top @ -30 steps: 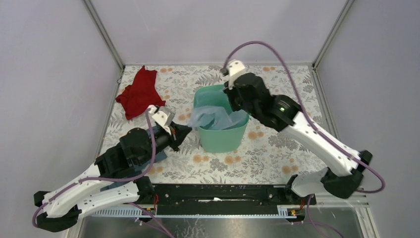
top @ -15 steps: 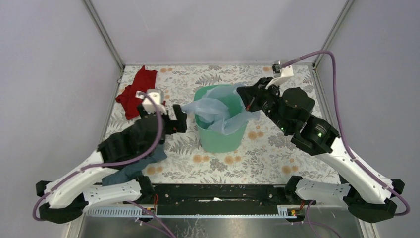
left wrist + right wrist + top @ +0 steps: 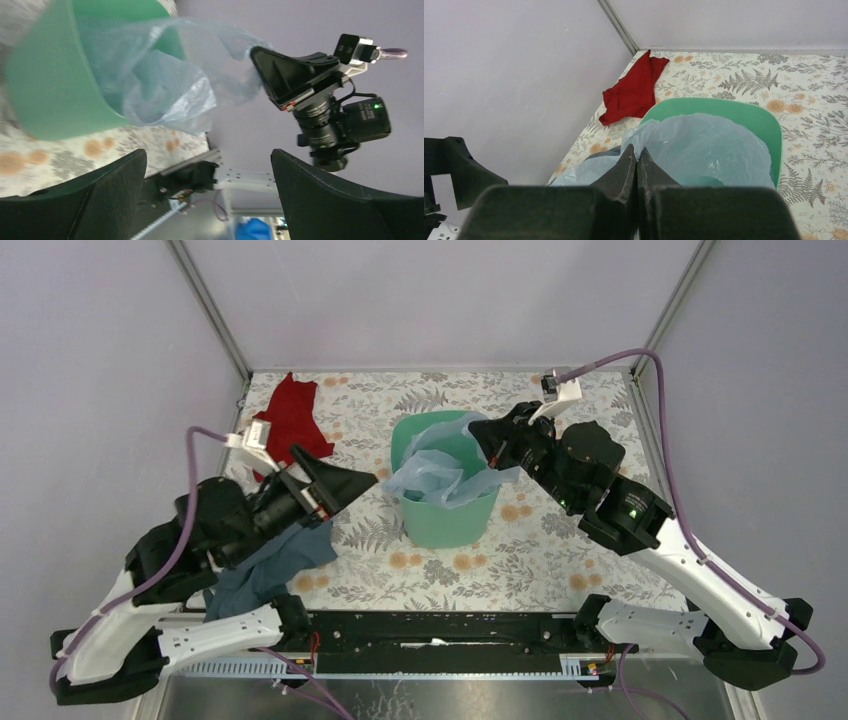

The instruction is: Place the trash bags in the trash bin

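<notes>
The mint-green trash bin (image 3: 447,515) stands mid-table. A crinkly pale-blue trash bag (image 3: 437,476) sits partly inside it, with loose film spilling over the left and front rim. My right gripper (image 3: 481,438) hovers over the bin's right rim, shut on a pinch of the bag's film (image 3: 704,145), its tips (image 3: 637,153) pressed together. My left gripper (image 3: 338,472) is raised left of the bin, open and holding nothing. In the left wrist view its fingers (image 3: 115,182) frame the bin (image 3: 45,85), the bag (image 3: 160,85) and the right gripper (image 3: 292,75).
A red cloth (image 3: 288,422) lies at the back left. A grey-blue cloth (image 3: 268,565) lies under the left arm near the front. Metal frame posts and grey walls enclose the floral table (image 3: 560,540). The black mounting rail (image 3: 440,630) runs along the near edge.
My left gripper has opened, let go of the bag and risen, uncovering more of the grey-blue cloth. My right arm rose over the bin's right rim, pulling bag film along.
</notes>
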Available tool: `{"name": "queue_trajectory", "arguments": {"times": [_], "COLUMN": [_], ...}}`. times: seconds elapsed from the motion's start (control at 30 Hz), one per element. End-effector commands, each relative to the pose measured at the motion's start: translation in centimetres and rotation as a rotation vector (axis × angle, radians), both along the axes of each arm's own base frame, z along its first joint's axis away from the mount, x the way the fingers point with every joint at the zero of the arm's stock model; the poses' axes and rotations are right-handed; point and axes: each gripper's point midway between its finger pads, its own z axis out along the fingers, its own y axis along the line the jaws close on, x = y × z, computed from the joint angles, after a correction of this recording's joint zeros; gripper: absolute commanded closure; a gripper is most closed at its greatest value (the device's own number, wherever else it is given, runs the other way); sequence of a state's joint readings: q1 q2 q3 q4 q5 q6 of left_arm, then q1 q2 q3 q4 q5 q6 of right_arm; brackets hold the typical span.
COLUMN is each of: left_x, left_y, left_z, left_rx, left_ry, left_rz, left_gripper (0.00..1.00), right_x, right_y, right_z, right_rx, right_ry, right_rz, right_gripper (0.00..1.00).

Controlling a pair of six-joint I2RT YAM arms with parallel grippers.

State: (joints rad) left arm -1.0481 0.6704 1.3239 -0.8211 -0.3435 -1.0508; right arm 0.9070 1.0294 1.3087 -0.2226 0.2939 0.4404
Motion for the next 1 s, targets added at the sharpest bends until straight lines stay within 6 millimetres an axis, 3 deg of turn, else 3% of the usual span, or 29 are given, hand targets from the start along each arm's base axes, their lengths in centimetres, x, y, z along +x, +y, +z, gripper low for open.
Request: {"name": "queue_trajectory", "arguments": {"times": [0.0,0.13,0.3,0.43,0.57,0.73,0.83,0.97], "left_x": [-0.9,-0.4,1.2,3.6,5.5,7.4,8.4,9.1], "left_y": [-5.5,-8.3,-10.7,-10.0,-10.3,-8.8,-7.3,-7.2], "left_z": [2.7,0.9,-1.6,-2.8,-2.0,-2.4,-0.4,-0.4], "left_rx": [-0.22,-0.328,-0.466,-0.446,-0.394,-0.329,-0.291,-0.25], "left_ry": [0.185,0.413,0.546,0.524,0.395,0.309,0.182,0.158], "left_rz": [-0.137,-0.124,-0.079,0.064,0.115,0.233,0.286,0.319], "left_gripper": [0.01,0.02,0.2,0.21,0.16,0.12,0.12,0.09], "right_x": [-0.4,-0.8,-1.3,-1.6,-1.6,-1.4,-1.3,-1.1], "right_y": [-0.4,-0.7,-1.4,-1.9,-2.1,-1.8,-1.2,-0.8], "right_z": [2.0,2.6,2.7,2.7,2.5,2.1,1.7,1.4], "right_rx": [0.057,0.055,0.085,0.092,0.078,0.084,0.075,0.065], "right_ry": [-0.067,-0.093,-0.113,-0.117,-0.113,-0.108,-0.096,-0.087], "right_rz": [0.009,0.02,0.017,0.014,0.006,0.008,0.027,0.032], "right_gripper": [1.0,1.0,1.0,1.0,1.0,1.0,1.0,1.0]}}
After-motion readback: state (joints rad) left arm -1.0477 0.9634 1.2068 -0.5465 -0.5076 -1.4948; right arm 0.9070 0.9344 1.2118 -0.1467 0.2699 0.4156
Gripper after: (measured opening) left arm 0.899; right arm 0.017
